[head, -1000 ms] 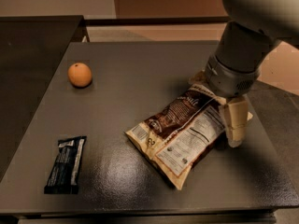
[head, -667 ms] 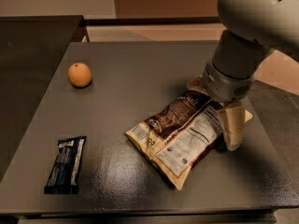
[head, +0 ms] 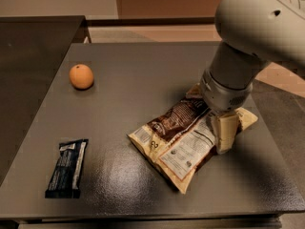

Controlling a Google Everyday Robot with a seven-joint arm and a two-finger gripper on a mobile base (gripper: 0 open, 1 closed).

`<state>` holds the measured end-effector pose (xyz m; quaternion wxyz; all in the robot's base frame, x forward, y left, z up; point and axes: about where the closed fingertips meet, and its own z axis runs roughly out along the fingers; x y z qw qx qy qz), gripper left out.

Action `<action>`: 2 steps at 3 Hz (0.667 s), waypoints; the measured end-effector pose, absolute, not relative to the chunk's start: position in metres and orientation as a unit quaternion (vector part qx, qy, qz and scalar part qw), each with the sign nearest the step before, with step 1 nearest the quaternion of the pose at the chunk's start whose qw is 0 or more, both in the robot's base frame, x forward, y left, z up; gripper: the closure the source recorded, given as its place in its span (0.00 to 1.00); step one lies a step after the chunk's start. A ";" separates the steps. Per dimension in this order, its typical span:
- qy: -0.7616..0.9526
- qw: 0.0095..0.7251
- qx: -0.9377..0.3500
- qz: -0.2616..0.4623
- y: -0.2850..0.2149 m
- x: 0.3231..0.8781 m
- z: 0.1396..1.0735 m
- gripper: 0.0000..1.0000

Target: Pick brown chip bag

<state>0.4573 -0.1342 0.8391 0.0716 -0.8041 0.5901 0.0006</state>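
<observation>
In the camera view, the brown chip bag (head: 183, 142) is seen lying flat on the right half of the dark table (head: 143, 66), its long axis running from the near-left corner up to the far-right. The gripper (head: 224, 130) is lowered onto the bag's far-right end, so the bulk of the bag lies to the near-left of it; its fingers are still well apart, just starting to close. Compared with a second ago, the gripper is shifted slightly inward over the bag, which is unmoved
</observation>
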 end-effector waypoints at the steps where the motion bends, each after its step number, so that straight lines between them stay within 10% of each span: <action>1: 0.599 0.085 -0.796 0.001 -0.129 0.459 0.841 0.42; 2: 0.612 0.082 -0.787 -0.005 -0.126 0.461 0.847 0.65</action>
